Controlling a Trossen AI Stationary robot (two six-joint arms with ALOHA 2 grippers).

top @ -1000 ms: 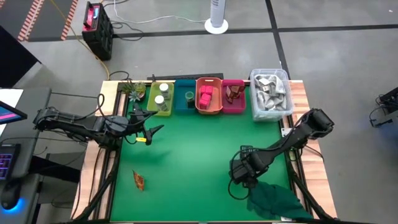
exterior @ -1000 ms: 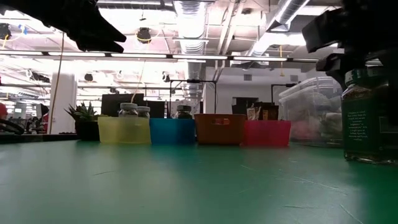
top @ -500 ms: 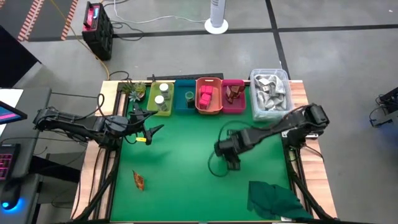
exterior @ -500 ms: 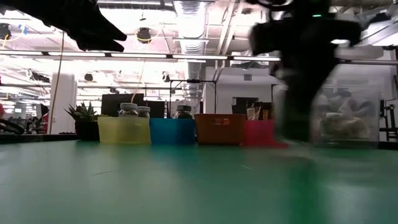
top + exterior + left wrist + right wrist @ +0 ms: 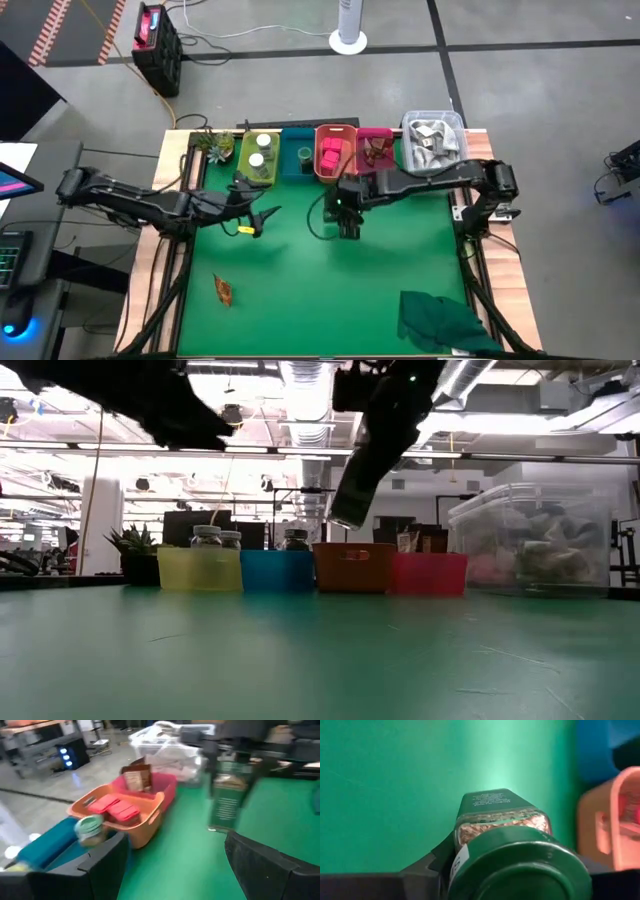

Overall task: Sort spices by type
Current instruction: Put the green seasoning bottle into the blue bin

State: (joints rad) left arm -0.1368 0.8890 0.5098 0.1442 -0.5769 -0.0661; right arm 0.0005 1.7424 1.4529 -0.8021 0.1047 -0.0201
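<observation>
My right gripper (image 5: 345,207) is over the middle of the table, in front of the orange bin (image 5: 336,175), and is shut on a green-capped spice jar (image 5: 352,488). My left gripper (image 5: 256,217) hovers open to its left; its wrist view shows the jar (image 5: 229,795) ahead, between its two spread fingers. Two white-capped jars (image 5: 259,151) stand in the yellow bin. A green jar (image 5: 90,827) sits in the blue bin, pink-red packets (image 5: 116,809) in the orange bin, and brown packets (image 5: 136,777) in the pink bin. A brown-orange piece (image 5: 223,290) lies on the mat near the left front. My right gripper holds the green jar at its cap end (image 5: 520,862), pinched between the two fingers, which come from above on a slant. The glass body (image 5: 501,820) sticks out ahead of the fingers. The jar is lifted clear of the table and tilted, bottom end lowest (image 5: 343,520).
A row of bins lines the far edge, with a clear tub (image 5: 433,148) of grey packets at its right end and a small plant (image 5: 214,145) at its left. A crumpled dark green cloth (image 5: 440,318) lies at the near right corner. Green mat (image 5: 300,270) lies open between.
My right gripper has carried the jar from low over the mat beside the cloth, toward the far and left, up to just before the bins. The jar is now high and tilted. My left gripper has moved a little toward the table's right.
</observation>
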